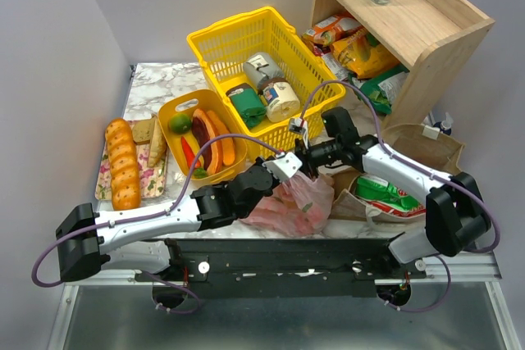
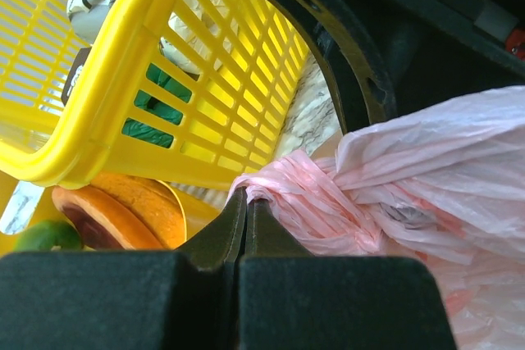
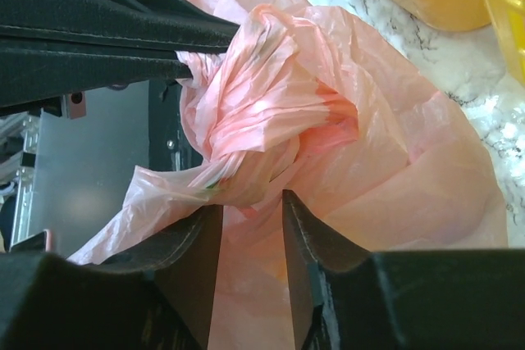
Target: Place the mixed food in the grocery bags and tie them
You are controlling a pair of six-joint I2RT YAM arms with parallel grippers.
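The pink plastic bag (image 1: 294, 205) lies on the marble table between the two arms, its top twisted into a knot. My left gripper (image 1: 283, 168) is shut on a twisted strand of the pink bag (image 2: 394, 161), its tips (image 2: 247, 197) pinched together. My right gripper (image 3: 253, 202) is open, its jaws standing either side of bag plastic (image 3: 394, 170) just below the knot. The left fingers (image 3: 98, 38) show at the upper left of that view. The green-and-white crisp packet (image 1: 385, 193) lies in the brown paper bag (image 1: 426, 149) on the right. Toy fruit and vegetables (image 1: 205, 138) lie in the yellow oval tub.
A yellow mesh basket (image 1: 238, 34) with rolls of plastic bags stands behind the grippers, close to the left gripper in its wrist view (image 2: 123, 79). The yellow tub (image 1: 168, 108) and a braided loaf (image 1: 123, 161) are at the left. A wooden shelf (image 1: 443, 30) with packets stands at the back right.
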